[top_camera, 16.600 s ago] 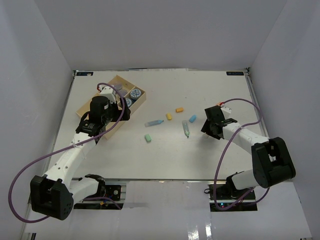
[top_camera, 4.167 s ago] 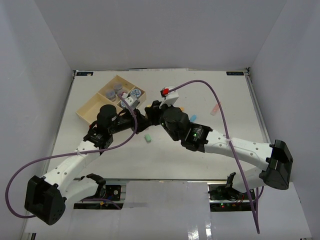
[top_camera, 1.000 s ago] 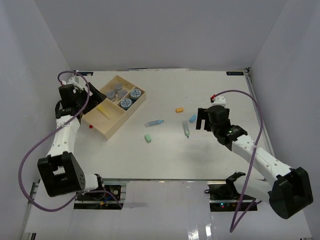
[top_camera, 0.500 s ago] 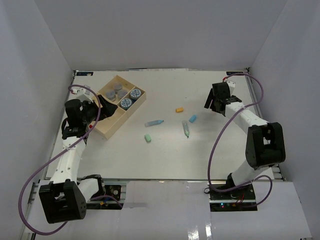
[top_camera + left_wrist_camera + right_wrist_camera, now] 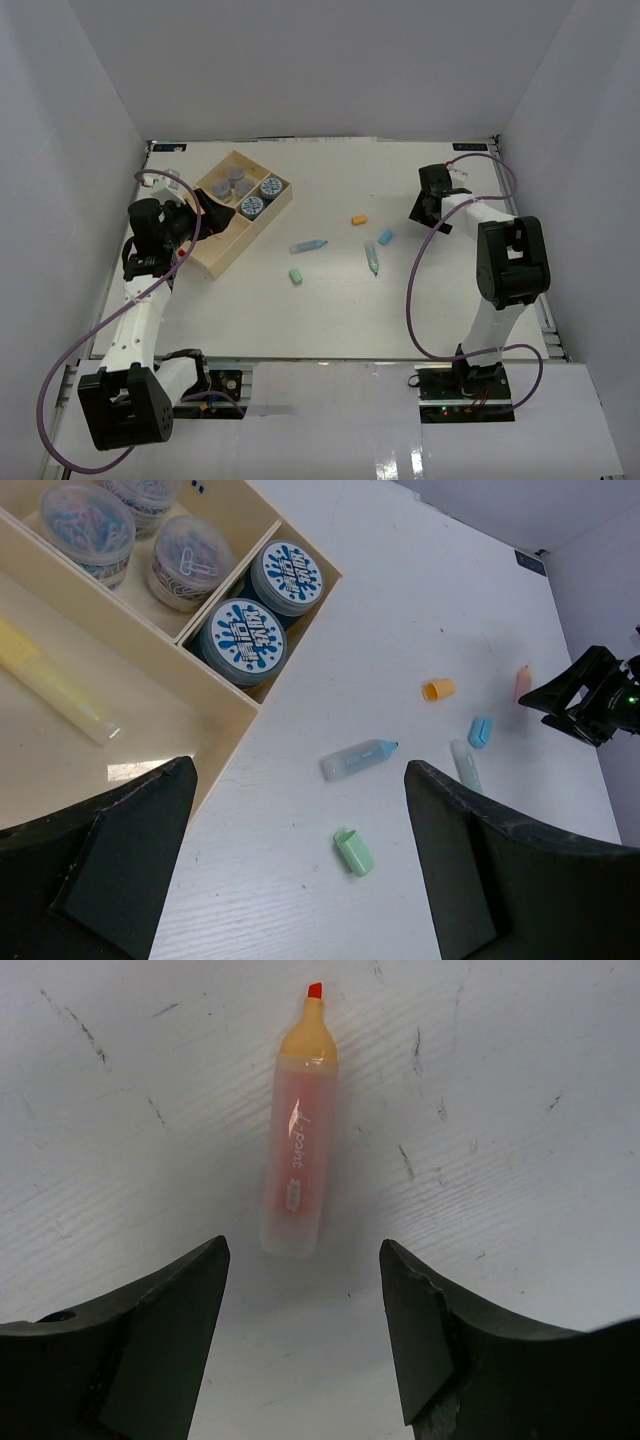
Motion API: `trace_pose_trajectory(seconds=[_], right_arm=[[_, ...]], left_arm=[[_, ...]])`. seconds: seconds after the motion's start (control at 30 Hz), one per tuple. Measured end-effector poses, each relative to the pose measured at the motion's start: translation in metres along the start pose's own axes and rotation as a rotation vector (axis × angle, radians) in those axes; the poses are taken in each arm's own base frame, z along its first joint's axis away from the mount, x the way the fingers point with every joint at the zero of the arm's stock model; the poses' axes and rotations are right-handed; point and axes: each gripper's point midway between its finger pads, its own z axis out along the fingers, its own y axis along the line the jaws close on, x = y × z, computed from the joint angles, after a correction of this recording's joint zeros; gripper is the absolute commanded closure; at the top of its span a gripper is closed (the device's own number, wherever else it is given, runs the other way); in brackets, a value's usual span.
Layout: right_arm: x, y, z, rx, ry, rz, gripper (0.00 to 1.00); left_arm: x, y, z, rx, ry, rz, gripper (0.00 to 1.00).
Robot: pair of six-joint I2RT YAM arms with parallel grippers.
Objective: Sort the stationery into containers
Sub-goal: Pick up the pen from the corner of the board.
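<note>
The left arm (image 5: 135, 310) stretches forward along its side, wrist turned inward, the left end effector (image 5: 300, 770) gaping wide and empty, while the right arm (image 5: 505, 270) rises steeply and folds forward, the right end effector (image 5: 300, 1250) aimed downward with jaws parted, gripping nothing.

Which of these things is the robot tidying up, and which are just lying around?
For the job: wooden tray, blue-and-white lidded tubs, clear clip tubs, yellow highlighter, blue marker, pale marker, orange highlighter, green cap, orange cap, blue cap.

Just there: purple cables, black corner brackets.
</note>
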Motion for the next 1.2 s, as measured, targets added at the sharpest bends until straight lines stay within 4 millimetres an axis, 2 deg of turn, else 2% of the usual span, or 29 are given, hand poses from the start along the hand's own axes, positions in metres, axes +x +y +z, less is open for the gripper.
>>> trace_pose_trajectory(seconds=[0.4,0.57,0.87,1.2], right_arm=[[0.017,-0.001,0.017,0.019,0.051,-0.019,0.41],[0.014,0.003,0.02,0.014,0.046,-0.016,0.47],[0.014,0.004,0.021,0.01,0.044,-0.015,0.5],[0.013,0.005,0.023,0.005,0.031,-0.011,0.66]], left_arm=[[0.001,-0.002,0.0,0.007,0.003,0.0,0.04],[0.001,-0.002,0.0,0.007,0.002,0.001,0.04],[0.0,-0.002,0.0,0.008,-0.001,0.003,0.04],[0.0,-0.003,0.0,0.012,-0.001,0.003,0.04]])
